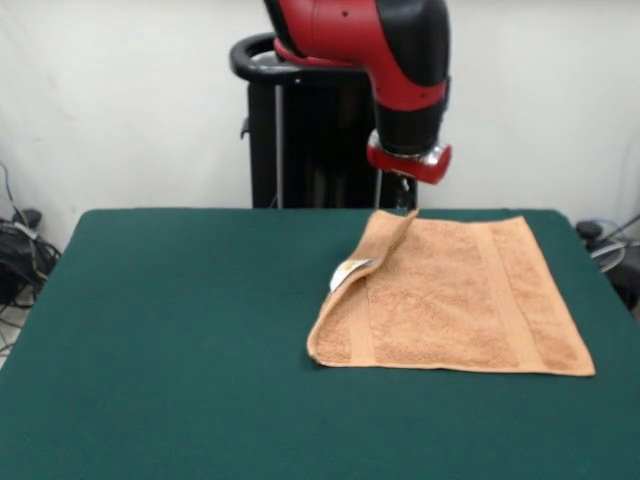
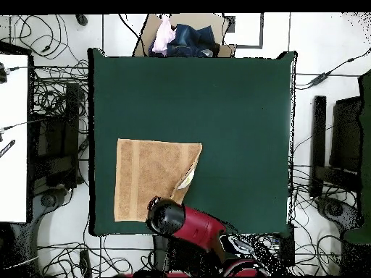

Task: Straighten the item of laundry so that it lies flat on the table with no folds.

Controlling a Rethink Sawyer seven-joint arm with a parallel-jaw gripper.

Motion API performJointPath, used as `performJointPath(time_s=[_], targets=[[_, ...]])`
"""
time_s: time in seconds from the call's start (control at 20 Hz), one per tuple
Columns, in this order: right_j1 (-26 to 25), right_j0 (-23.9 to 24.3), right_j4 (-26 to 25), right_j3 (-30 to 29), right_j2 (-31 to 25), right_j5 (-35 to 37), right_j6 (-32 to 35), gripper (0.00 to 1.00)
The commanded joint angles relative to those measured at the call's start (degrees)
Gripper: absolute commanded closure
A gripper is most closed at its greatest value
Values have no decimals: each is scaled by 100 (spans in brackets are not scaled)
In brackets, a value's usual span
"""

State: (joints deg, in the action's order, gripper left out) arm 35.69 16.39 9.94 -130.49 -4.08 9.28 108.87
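The fingers (image 1: 404,196) are reaching down from the red wrist ring and are closing on the far left corner of the towel (image 1: 450,300), as the front view is showing it. That corner is standing raised off the table (image 1: 180,330) and is meeting the fingers just under the ring.

From the pinched corner the towel's left edge is sloping down to its near left corner, which is resting on the green top. The strip along that edge is curling over onto the rest of the cloth. A white label (image 1: 350,270) is peeking out partway along the lifted edge. The remainder of the towel is lying flat, with a woven band (image 1: 505,290) running near its right side.

In the front view the towel is sitting on the right half of the table, close to the far edge by the black pedestal (image 1: 310,150). In the overhead view the towel (image 2: 148,177) is lying near the table (image 2: 239,123) edge closest to the robot, and the arm (image 2: 188,224) is covering the fingers there. A box of clothes (image 2: 185,40) is sitting beyond the opposite edge.
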Motion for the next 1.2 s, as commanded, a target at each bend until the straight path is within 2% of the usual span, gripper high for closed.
performJointPath(time_s=[0.05, 0.2, 0.3, 0.55, 0.9, 1.05, 1.2], targets=[[549, -147, 731, 99, -654, 805, 1508, 100], [641, -230, 852, 225, -557, 1115, 1422, 100], [489, -165, 876, 267, -594, 980, 1298, 100], [-413, 135, 688, 255, -863, -275, 1092, 100], [-1381, 40, 489, 653, -883, -1271, 1176, 100], [-1581, 22, 459, 716, -888, -1506, 1176, 100], [-1439, -61, 524, 504, -944, -1583, 1286, 100]])
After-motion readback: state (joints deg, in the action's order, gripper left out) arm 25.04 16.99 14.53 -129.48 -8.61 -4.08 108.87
